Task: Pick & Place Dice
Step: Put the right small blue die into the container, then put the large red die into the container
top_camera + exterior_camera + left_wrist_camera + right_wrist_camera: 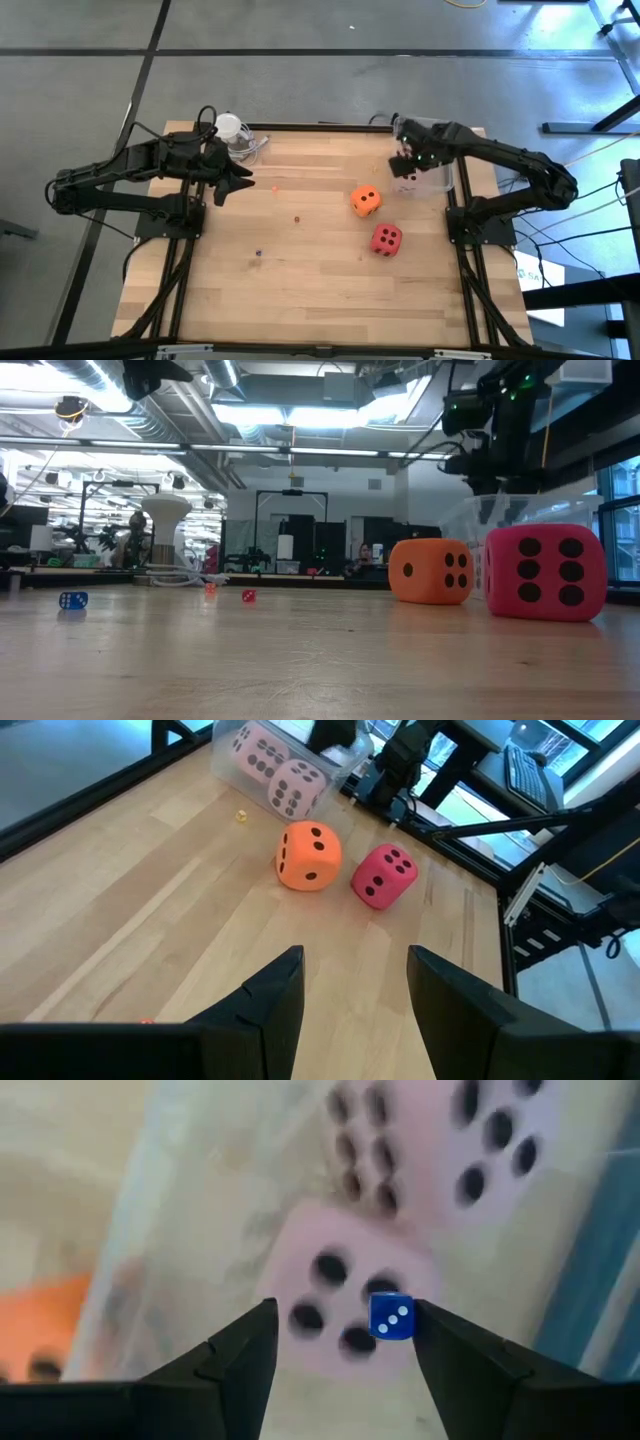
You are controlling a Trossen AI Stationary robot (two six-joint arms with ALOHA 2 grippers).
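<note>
**A:** Two big dice sit out on the tabletop (pixel 300 290) from overhead: the orange die (pixel 365 200) and the red die (pixel 386 239), near each other on the right half. The right gripper (pixel 404 160) hangs over a clear bin (pixel 437 181) at the far right edge. The left gripper (pixel 243 181) hovers on the left side, well apart from both.

**B:** Low view matches? The orange die (pixel 431 571) and red die (pixel 545 573) look side by side, with the clear bin (pixel 500 515) behind them. There are also tiny dice far off: a small blue die (pixel 72 600) and a small red die (pixel 248 596).

**A:** Yep. Left wrist view shows the left gripper (pixel 355 975) with its fingers spread and nothing between them. Beyond it are the orange die (pixel 309 857), the red die (pixel 384 876), and two pale pink dice (pixel 278 778) inside the bin.

**B:** And the right wrist?

**A:** The right gripper (pixel 345 1330) is above the pink dice (pixel 345 1295) in the bin. A little blue die (pixel 391 1318) sits against one finger, but there's a gap on the other side, so whether it's pinched or loose, can't tell.
</note>
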